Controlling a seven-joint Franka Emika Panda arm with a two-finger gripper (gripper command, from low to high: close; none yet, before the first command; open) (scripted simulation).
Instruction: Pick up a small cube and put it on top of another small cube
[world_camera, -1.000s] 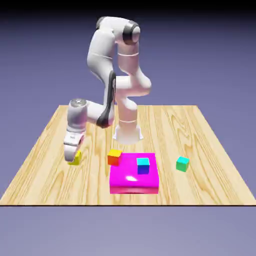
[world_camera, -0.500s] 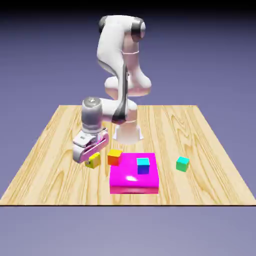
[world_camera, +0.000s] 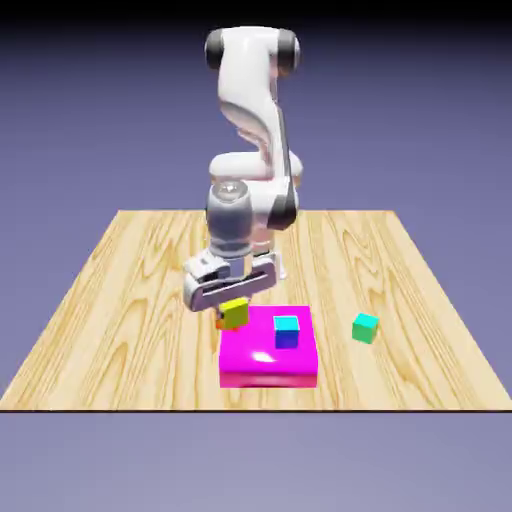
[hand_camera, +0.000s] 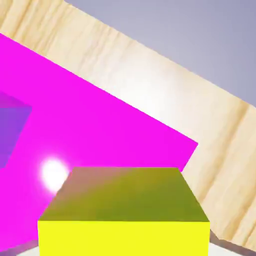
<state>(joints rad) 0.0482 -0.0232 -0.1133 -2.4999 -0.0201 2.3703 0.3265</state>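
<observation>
My gripper (world_camera: 233, 305) is shut on the small yellow cube (world_camera: 236, 316) and holds it just off the magenta slab's far left corner in the exterior view. Only an orange sliver (world_camera: 221, 322) of the small orange cube shows at the yellow cube's lower left; the rest is hidden behind it. I cannot tell whether the two cubes touch. In the hand view the yellow cube (hand_camera: 125, 210) fills the bottom middle and hides the fingertips.
The magenta slab (world_camera: 262, 365) lies at the table's front middle, carrying a blue-and-cyan cube (world_camera: 287, 331). A green cube (world_camera: 365, 327) sits to the exterior view's right of it. In the hand view the slab (hand_camera: 100, 125) spreads behind the yellow cube, with wooden table (hand_camera: 220, 150) beyond.
The arm has swung toward the exterior view's right, carrying the yellow cube from the table's left part to right over the orange cube. The gripper stayed shut.
</observation>
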